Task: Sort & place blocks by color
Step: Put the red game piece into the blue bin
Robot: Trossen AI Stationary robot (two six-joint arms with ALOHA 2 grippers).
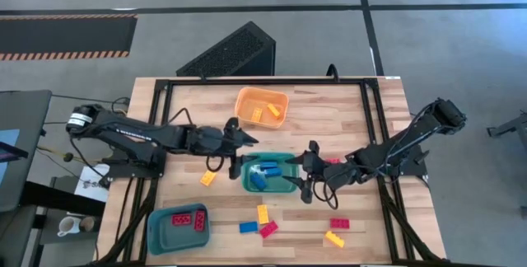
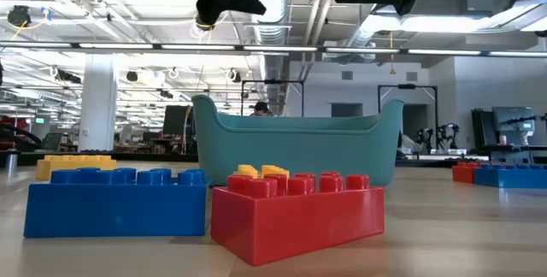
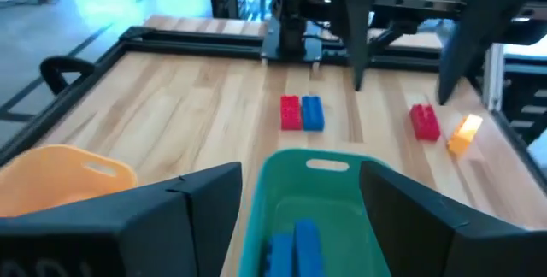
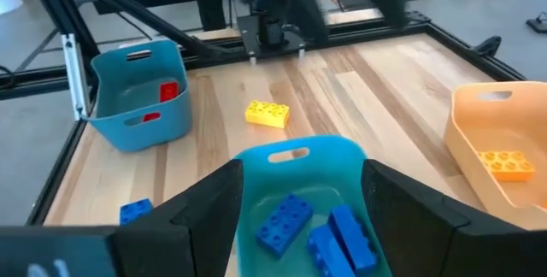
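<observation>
The teal bin (image 1: 290, 186) at mid table holds blue blocks (image 4: 286, 221). My left gripper (image 1: 249, 142) hangs open above the bin's far left corner, with nothing between its fingers (image 3: 205, 191). My right gripper (image 1: 303, 172) hangs open over the bin's right end, also with nothing in it (image 4: 301, 170). The orange bin (image 1: 262, 106) at the back holds yellow blocks (image 4: 504, 164). The blue bin (image 1: 165, 232) at the near left holds red blocks (image 1: 188, 219). Loose blocks lie flat on the table: a yellow one (image 1: 207, 178) and, nearer the front, yellow (image 1: 263, 213), blue (image 1: 248, 227) and red (image 1: 268, 229).
More loose blocks lie at the near right: a red one (image 1: 339, 223) and a yellow one (image 1: 334, 238). A red and a blue block (image 3: 301, 113) lie side by side beyond the teal bin's right end. A black frame (image 1: 263, 80) runs round the table.
</observation>
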